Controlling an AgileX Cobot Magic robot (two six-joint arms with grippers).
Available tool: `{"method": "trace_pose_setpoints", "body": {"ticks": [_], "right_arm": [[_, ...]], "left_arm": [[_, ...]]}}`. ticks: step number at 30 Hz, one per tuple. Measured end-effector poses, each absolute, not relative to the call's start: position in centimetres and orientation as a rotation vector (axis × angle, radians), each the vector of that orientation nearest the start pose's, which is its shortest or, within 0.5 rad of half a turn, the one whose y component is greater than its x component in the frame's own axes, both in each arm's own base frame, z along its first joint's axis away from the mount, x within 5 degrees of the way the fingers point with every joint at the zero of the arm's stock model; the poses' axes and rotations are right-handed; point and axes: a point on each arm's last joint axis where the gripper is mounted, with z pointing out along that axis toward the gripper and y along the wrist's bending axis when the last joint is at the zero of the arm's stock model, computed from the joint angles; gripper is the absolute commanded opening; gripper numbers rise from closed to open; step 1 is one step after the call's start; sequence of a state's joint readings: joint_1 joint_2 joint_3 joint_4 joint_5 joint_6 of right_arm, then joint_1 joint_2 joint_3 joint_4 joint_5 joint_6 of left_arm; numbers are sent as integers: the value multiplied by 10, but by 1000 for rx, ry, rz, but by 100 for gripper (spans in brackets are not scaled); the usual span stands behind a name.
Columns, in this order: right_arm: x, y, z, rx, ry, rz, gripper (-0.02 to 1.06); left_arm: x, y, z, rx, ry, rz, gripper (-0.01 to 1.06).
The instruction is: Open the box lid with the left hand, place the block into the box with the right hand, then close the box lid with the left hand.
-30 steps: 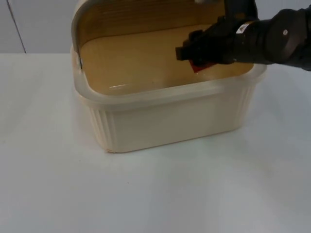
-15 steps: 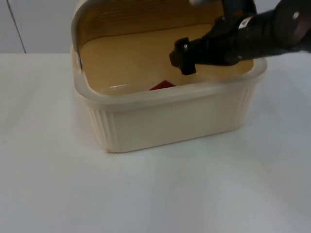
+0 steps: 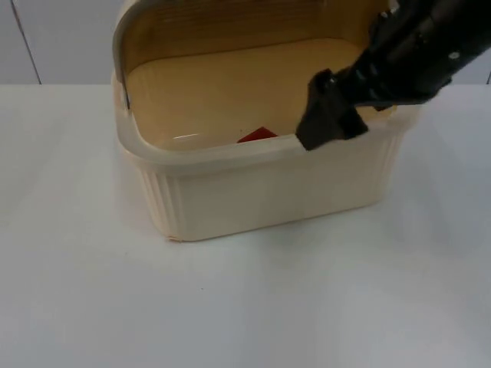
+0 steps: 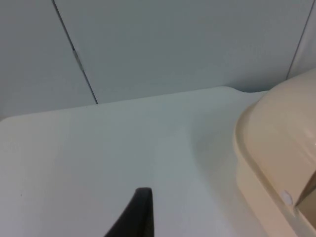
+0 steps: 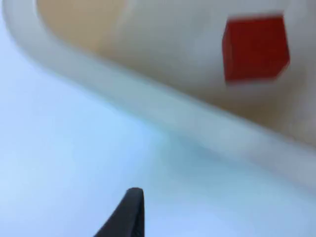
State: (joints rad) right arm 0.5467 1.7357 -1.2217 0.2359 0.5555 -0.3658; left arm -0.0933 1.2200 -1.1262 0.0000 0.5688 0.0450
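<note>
Top view: box (image 3: 261, 192) stands on the surface (image 3: 245, 307), lid (image 3: 215, 27) raised; block (image 3: 258, 136) rests inside by the front wall. Right pincer (image 3: 328, 123) over the front rim carries nothing; finger spacing cannot be told.

Left wrist view: left pincer (image 4: 133, 217) waits beside the box (image 4: 276, 158), presumably for lid closure; spacing cannot be told.

Right wrist view: block (image 5: 255, 48) lies within the rim.

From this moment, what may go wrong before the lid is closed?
1. The right gripper hangs over the box's front rim; lowering the raised lid now might hit that arm.
2. The red block lies inside, close to the front wall, so a knock on the box could shift it.
</note>
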Motion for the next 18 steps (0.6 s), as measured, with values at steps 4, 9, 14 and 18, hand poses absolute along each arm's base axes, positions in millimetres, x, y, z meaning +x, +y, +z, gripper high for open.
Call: {"method": "trace_pose_setpoints", "body": {"ticks": [4, 9, 14, 18], "right_arm": [[303, 193, 244, -994, 2393, 229, 105], [282, 176, 245, -1001, 2362, 169, 105], [259, 139, 247, -860, 2329, 137, 105], [251, 105, 257, -712, 2330, 107, 105]], "left_arm": [[265, -25, 372, 148, 2141, -28, 104], [265, -25, 371, 149, 2154, -28, 104], [264, -25, 370, 150, 2166, -28, 104], [264, -25, 370, 150, 2166, -28, 104]]}}
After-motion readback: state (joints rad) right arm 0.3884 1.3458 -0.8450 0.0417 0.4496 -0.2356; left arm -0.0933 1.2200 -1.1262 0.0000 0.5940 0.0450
